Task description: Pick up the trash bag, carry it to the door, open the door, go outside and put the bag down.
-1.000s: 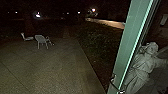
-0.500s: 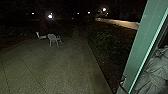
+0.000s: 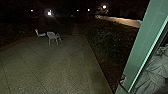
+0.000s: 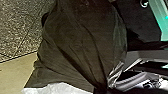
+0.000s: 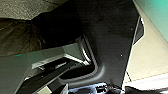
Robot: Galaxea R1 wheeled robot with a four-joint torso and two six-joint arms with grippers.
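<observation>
A: "Trash bag: position?"
B: "Near the green door frame."
A: "State of either gripper?"
B: "Indeterminate; cannot be told."
A: "Nearer chair?"
B: "On paving, well apart from the green door frame."

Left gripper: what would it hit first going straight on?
Probably the dark trash bag, spread across the middle of the left wrist view; how near it is, or whether it is held, I can't tell.

Head view from high, forward across the yard; wrist views close, sharing the trash bag
</observation>
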